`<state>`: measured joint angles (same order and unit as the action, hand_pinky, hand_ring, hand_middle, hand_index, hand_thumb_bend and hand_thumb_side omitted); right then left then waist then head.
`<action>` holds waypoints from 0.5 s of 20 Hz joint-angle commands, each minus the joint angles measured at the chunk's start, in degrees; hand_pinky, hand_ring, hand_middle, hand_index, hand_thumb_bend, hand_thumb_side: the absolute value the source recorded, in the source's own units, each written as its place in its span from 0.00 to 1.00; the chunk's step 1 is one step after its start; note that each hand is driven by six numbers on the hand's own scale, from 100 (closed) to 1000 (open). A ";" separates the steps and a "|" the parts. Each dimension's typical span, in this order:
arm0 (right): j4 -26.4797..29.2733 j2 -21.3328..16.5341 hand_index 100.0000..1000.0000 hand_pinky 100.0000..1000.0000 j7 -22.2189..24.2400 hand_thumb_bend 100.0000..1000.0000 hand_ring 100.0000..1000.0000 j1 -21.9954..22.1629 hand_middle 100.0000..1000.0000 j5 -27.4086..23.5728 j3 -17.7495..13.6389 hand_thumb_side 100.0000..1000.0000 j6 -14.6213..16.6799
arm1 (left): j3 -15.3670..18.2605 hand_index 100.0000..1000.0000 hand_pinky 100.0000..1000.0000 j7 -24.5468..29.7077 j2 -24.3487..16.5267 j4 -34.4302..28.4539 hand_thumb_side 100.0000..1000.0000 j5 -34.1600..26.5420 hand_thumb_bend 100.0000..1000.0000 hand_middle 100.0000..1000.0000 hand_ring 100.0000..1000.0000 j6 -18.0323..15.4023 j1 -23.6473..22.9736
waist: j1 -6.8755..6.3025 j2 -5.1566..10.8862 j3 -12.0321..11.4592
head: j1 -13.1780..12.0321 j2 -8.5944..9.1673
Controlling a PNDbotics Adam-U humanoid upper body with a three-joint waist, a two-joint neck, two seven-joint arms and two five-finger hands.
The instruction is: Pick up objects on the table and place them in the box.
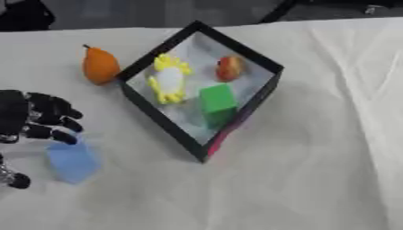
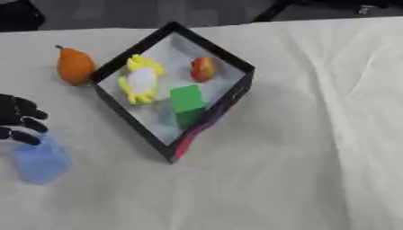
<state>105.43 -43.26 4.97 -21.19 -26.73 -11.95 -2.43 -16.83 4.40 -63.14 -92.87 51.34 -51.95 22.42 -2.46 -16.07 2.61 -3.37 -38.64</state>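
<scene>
A light blue block (image 1: pixel 72 161) lies on the white cloth at the left. My left hand (image 1: pixel 31 119) hovers just above and left of it, its fingers loosely bent with their tips at the block's top edge and the thumb (image 1: pixel 12 179) apart at the lower left. An orange pear (image 1: pixel 100 66) stands just outside the left corner of the black-walled box (image 1: pixel 236 47). Inside the box lie a yellow and white toy (image 1: pixel 169 80), a small red and yellow fruit (image 1: pixel 230 68) and a green block (image 1: pixel 217 101). My right hand shows in neither view.
The white cloth (image 1: pixel 315 170) covers the table, with folds running down its right side. The table's far edge (image 1: pixel 338 20) runs along the top, with dark floor beyond it. The box sits turned like a diamond, its near corner (image 1: pixel 203 157) pointing at me.
</scene>
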 commanded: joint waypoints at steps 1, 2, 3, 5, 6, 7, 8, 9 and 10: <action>0.15 -1.13 0.77 0.93 0.24 0.00 0.61 -0.78 0.54 0.26 -0.43 0.49 0.05 | -0.58 0.83 0.89 1.46 -0.92 1.10 0.26 1.10 0.62 0.79 0.92 -0.01 1.19 | -0.65 -0.11 0.10 | -0.36 0.84; 0.14 -1.10 0.77 0.93 0.27 0.00 0.61 -0.79 0.54 0.27 -0.42 0.49 0.03 | -0.91 0.83 0.89 1.99 -0.71 1.44 0.26 1.17 0.61 0.79 0.92 -0.01 1.45 | -0.65 -0.11 0.15 | -0.42 0.85; 0.13 -1.07 0.77 0.93 0.30 0.00 0.61 -0.80 0.54 0.27 -0.41 0.49 0.02 | -1.26 0.83 0.89 2.48 -0.46 1.74 0.26 1.16 0.61 0.79 0.91 -0.01 1.77 | -0.64 -0.11 0.20 | -0.49 0.86; 0.10 -1.03 0.77 0.93 0.36 0.00 0.61 -0.79 0.54 0.29 -0.40 0.49 0.01 | -1.80 0.83 0.89 3.29 0.02 2.22 0.26 0.96 0.60 0.79 0.91 -0.01 2.46 | -0.62 -0.12 0.29 | -0.59 0.89; 0.08 -1.01 0.77 0.93 0.38 0.00 0.61 -0.78 0.54 0.31 -0.41 0.49 0.00 | -2.04 0.83 0.89 3.64 0.25 2.42 0.25 0.81 0.60 0.79 0.91 -0.01 2.79 | -0.62 -0.13 0.32 | -0.65 0.88; 0.06 -0.98 0.77 0.93 0.40 0.00 0.61 -0.79 0.54 0.32 -0.41 0.49 0.00 | -2.26 0.83 0.88 3.98 0.46 2.57 0.25 0.63 0.59 0.79 0.91 -0.01 3.09 | -0.63 -0.14 0.36 | -0.71 0.89; 0.05 -0.96 0.77 0.93 0.41 0.00 0.61 -0.80 0.54 0.33 -0.42 0.49 -0.01 | -2.44 0.83 0.88 4.31 0.64 2.71 0.25 0.43 0.58 0.79 0.90 -0.01 3.36 | -0.63 -0.16 0.39 | -0.73 0.89; 0.03 -0.94 0.77 0.93 0.45 0.00 0.61 -0.79 0.54 0.34 -0.41 0.49 -0.02 | -2.63 0.82 0.88 4.62 0.85 2.85 0.25 0.14 0.57 0.78 0.90 -0.01 3.62 | -0.64 -0.17 0.42 | -0.73 0.87; 0.00 -0.92 0.77 0.93 0.48 0.00 0.61 -0.79 0.54 0.36 -0.40 0.49 -0.04 | -2.78 0.82 0.87 4.91 1.03 2.98 0.24 -0.18 0.55 0.77 0.89 -0.01 3.84 | -0.64 -0.19 0.44 | -0.74 0.86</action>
<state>105.10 -42.88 5.25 -21.22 -26.65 -11.94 -2.50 -19.68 8.71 -60.87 -90.03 51.57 -51.97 25.71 -2.46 -16.07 3.05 -3.86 -38.62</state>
